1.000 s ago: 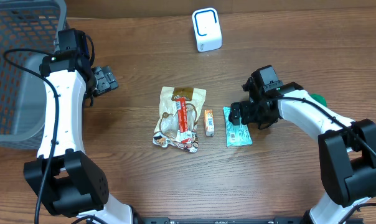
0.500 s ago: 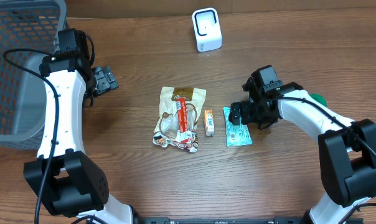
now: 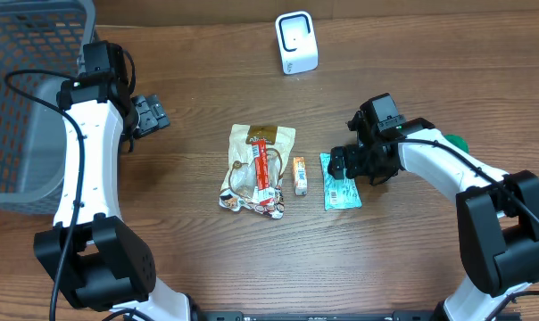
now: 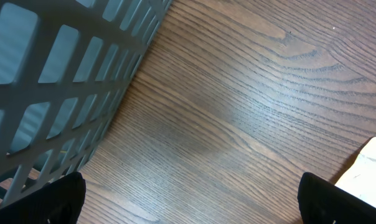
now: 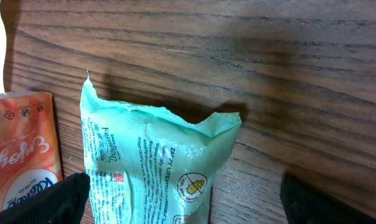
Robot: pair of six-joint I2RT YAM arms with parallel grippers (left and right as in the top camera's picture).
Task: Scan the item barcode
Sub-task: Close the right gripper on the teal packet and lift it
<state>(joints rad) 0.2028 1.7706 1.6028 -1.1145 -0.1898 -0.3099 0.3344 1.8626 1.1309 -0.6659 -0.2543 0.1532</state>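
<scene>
Right gripper (image 3: 348, 167) stands with jaws wide apart over the far end of the green packet (image 3: 342, 193), right of centre; just left lie an orange sachet (image 3: 299, 176) and a snack bag (image 3: 256, 169); white scanner (image 3: 296, 43) far centre; left gripper (image 3: 150, 116), jaws apart, beside the grey basket (image 3: 20, 134).

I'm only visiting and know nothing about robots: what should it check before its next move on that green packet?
1. Right gripper open: ok.
2. Mint-green plastic packet lies between its fingers: ok.
3. Small orange packet clear of those fingers: ok.
4. White box-shaped scanner unobstructed: ok.
5. Left gripper open and out of the way: ok.
</scene>
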